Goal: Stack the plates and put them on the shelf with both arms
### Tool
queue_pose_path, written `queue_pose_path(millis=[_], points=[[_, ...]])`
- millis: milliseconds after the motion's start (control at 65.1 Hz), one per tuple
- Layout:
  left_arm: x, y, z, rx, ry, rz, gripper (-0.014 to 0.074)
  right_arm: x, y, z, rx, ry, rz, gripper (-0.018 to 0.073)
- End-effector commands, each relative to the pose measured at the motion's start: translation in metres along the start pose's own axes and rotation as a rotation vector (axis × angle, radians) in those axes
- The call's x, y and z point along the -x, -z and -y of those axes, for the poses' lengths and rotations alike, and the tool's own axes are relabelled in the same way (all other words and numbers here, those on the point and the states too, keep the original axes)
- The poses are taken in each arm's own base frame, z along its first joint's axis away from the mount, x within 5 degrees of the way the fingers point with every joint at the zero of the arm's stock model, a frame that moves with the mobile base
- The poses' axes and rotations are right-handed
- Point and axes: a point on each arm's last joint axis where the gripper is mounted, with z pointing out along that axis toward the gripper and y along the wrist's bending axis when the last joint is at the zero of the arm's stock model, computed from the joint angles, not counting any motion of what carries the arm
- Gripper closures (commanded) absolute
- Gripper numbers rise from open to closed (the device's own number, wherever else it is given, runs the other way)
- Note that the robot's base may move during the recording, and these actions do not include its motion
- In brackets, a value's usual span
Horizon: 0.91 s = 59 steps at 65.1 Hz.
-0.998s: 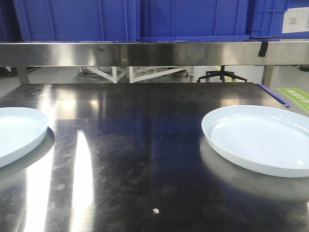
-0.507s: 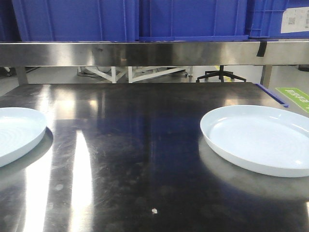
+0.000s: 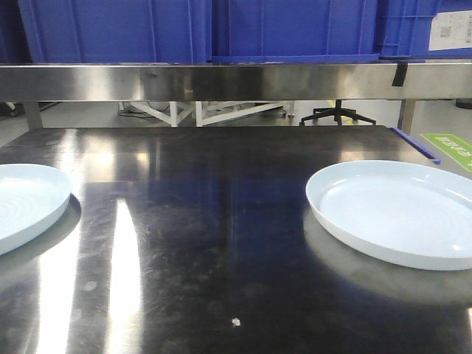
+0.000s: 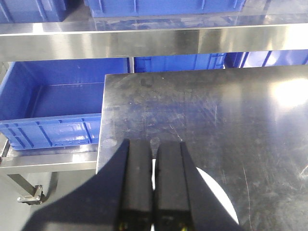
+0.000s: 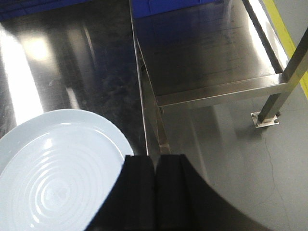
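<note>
Left claw (image 4: 154,187) and right claw (image 5: 155,192) are clenched, empty. Two glossy pale blue-white round plates (image 3: 398,210) are laid well apart (unstacked) on dark steel tabletop (image 3: 199,221); brushed stainless-steel shelf (image 3: 221,81) is unreached.

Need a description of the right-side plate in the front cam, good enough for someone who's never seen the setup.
Find the dark reflective steel tabletop under the shelf rail carrying blue crates. On its right half, near the table's right edge, lies a round, shallow, pale blue-white plate. Its twin on the left is cut off by the frame edge; this one shows almost whole.
</note>
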Motion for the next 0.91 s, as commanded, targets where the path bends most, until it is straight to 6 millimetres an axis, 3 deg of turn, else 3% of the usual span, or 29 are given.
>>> queue_pose_path(millis=[0, 77, 169, 246, 384, 445, 753, 891], points=[[0.018, 0.008, 0.001, -0.016, 0.002, 0.119, 0.0511, 0.02, 0.007, -0.004, 0.028, 0.01, 0.131, 0.0474], [0.017, 0.007, 0.001, -0.014, 0.0, 0.114, 0.0511, 0.021, 0.007, -0.004, 0.03, 0.011, 0.137, 0.0326], [0.014, 0.001, -0.001, 0.004, 0.008, 0.071, 0.0496, 0.021, 0.007, -0.004, 0.03, 0.011, 0.137, 0.0048], [0.011, -0.008, -0.004, 0.022, 0.012, 0.023, 0.0421, 0.021, 0.007, -0.004, 0.03, 0.011, 0.137, -0.0055], [0.004, -0.033, -0.004, 0.037, 0.004, -0.06, 0.0174, 0.021, 0.007, -0.004, 0.03, 0.011, 0.137, -0.0026], [0.001, -0.045, -0.005, 0.052, 0.016, -0.098, 0.0108, 0.021, 0.007, -0.004, 0.03, 0.011, 0.137, -0.0008], [-0.017, -0.092, -0.028, 0.167, 0.089, -0.238, 0.0102, 0.021, 0.007, -0.005, 0.031, 0.011, 0.14, 0.0009], [-0.024, -0.11, -0.038, 0.195, 0.116, -0.284, 0.014, 0.021, 0.007, -0.005, 0.032, 0.012, 0.139, 0.0009]])
